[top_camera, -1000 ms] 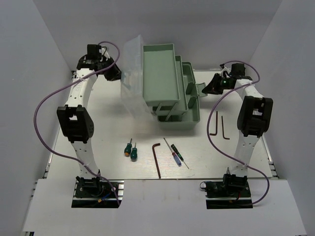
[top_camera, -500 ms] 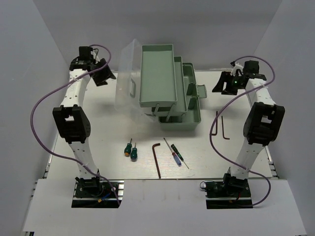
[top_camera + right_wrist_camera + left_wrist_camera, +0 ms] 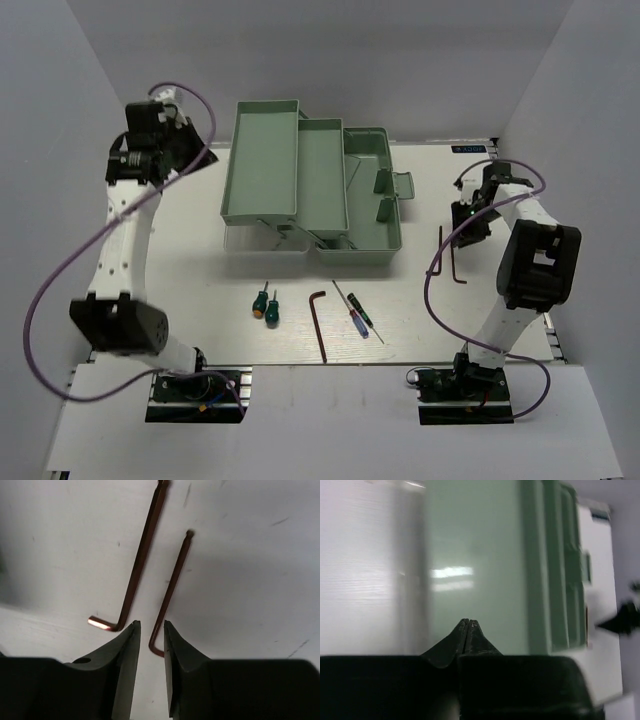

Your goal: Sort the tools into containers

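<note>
I'm working the right arm here, and I judge the step in hand to be picking up one of the two small hex keys lying on the desk (image 3: 200, 290) just right of the toolbox (image 3: 372, 205). On the right wrist view the right tool (image 3: 150, 627) hangs over them with its jaws only narrowly apart and nothing held. The short bend of the nearer hex key (image 3: 172, 580) shows in the gap between the fingertips, and the other hex key (image 3: 137, 565) lies just beside it to the left, almost parallel. The two are close together, so I'd widen the jaws a little first. Then I'd centre them across the nearer key's shaft just above the bend, so the left finger drops into the strip of desk between the keys and doesn't land on the neighbour. The key is thin and lies flat, so the fingertips have to reach the desk before I close, or they'll shut above it. The left tool (image 3: 466, 625) is closed and empty just left of the toolbox's top tray (image 3: 262, 160), and I'd leave it there, out of the way. The trays are fanned open with nothing in them. The big hex key (image 3: 319, 325), two green-handled screwdrivers (image 3: 266, 305) and the precision screwdrivers (image 3: 357, 318) wait near the front edge
</note>
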{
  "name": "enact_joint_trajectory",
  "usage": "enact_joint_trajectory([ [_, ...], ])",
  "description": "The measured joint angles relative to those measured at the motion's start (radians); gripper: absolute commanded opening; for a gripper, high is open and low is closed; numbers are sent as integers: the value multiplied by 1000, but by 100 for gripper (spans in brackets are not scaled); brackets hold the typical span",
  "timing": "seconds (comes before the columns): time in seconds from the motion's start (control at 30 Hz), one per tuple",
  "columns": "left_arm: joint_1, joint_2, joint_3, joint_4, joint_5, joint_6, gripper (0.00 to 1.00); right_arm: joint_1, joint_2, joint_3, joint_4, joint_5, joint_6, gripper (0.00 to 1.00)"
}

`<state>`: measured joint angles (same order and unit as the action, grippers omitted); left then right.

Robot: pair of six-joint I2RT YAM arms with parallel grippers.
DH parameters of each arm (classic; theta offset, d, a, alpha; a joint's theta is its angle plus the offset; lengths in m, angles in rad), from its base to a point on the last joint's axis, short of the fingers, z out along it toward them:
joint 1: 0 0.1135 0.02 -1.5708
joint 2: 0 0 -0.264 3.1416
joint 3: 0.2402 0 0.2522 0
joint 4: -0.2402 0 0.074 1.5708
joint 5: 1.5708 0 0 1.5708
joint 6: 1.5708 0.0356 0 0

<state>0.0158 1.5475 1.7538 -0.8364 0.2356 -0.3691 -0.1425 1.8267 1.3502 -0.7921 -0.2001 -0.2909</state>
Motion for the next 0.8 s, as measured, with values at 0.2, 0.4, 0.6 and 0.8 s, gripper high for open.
enact_joint_trajectory([
  [0.2,-178,-256,-297,42,188,80,42,37,23,-24,-33,-1,1,41],
  [0.4,-291,-364,-557,3,231,101,46,79,98,-9,-32,9,38,44],
  [0.6,-439,-363,-673,5,205,87,51,104,147,13,-40,53,101,25],
  [0.8,-652,-238,-672,74,103,36,56,109,150,12,-32,78,158,0],
])
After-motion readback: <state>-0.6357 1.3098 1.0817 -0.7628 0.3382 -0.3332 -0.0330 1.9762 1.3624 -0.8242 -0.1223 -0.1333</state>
